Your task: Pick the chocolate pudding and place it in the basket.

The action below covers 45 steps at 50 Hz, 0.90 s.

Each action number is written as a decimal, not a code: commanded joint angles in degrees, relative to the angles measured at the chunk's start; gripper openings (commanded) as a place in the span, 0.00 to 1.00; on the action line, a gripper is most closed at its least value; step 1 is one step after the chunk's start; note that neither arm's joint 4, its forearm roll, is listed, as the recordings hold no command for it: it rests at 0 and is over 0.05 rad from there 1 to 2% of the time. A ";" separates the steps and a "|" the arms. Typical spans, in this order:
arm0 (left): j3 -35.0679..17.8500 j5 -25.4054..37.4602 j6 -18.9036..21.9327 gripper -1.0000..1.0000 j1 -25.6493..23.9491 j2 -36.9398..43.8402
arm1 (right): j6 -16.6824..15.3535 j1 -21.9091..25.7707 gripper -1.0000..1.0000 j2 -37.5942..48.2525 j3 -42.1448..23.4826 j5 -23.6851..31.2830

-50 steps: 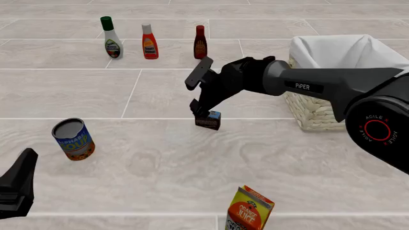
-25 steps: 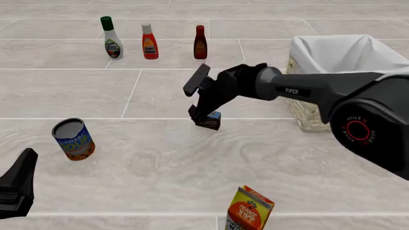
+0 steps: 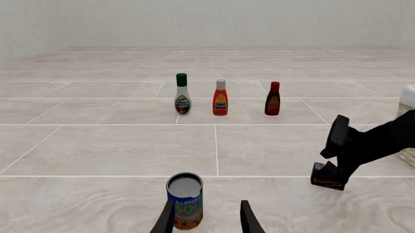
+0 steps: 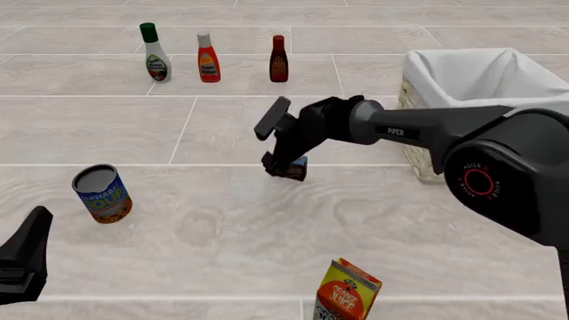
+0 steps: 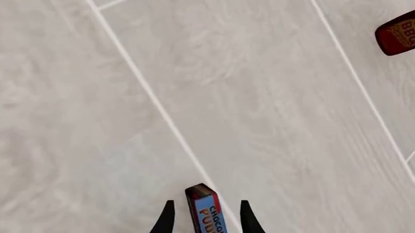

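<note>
Right arm stretched forward and left across table, wrist bent down, right gripper (image 4: 282, 167) low, fingers parted. Left gripper (image 4: 22, 257) low at near-left, fingers parted.

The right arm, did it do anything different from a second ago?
Yes. The right gripper has come down a little toward the chocolate pudding, and the chocolate pudding stayed where it was. The box sits on the table below the fingers, not yet held. The soup can, three bottles, juice carton, basket and left gripper stayed put.
</note>
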 commanded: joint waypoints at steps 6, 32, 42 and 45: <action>0.07 0.21 0.05 1.00 -0.42 -0.32 | 0.40 0.01 1.00 1.90 -1.22 0.29; 0.07 0.19 0.04 1.00 -0.43 -0.32 | 0.21 -0.17 0.00 3.60 -1.82 -0.41; 0.07 0.20 0.05 1.00 -0.42 -0.32 | -0.23 -0.33 0.00 0.38 0.64 -0.70; 0.07 0.21 0.04 1.00 -0.40 -0.32 | -0.49 -0.27 0.00 -1.56 2.09 -0.81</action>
